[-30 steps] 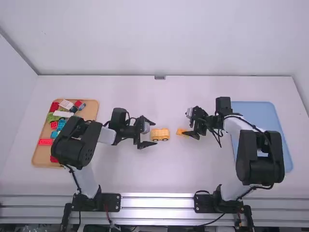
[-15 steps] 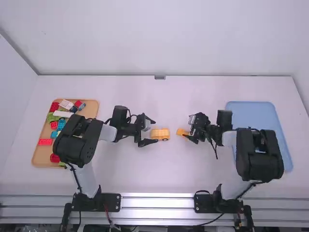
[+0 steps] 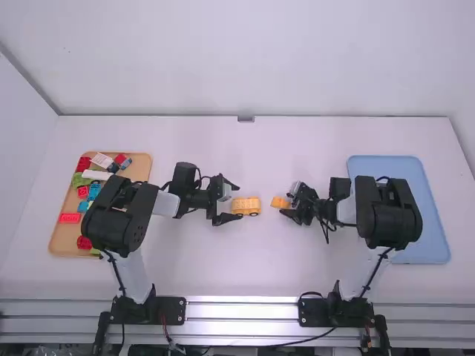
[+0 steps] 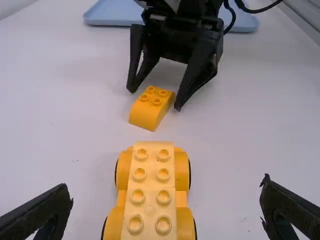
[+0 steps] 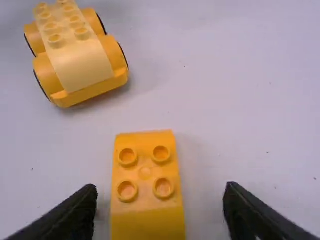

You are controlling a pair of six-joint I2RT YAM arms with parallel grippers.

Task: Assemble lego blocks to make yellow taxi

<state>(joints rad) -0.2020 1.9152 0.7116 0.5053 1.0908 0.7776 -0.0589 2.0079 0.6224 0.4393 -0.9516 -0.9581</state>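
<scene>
The yellow car (image 4: pixel 151 200) stands on the desk (image 3: pixel 245 282) with wheels and long studded top already joined, so I judge most of the work is done. One rounded block (image 5: pixel 145 172) lies loose near it, probably to be put on top. The right hand (image 5: pixel 161 188) is open around this block, not gripping; the left hand (image 4: pixel 166 185), by the car, is released.
</scene>
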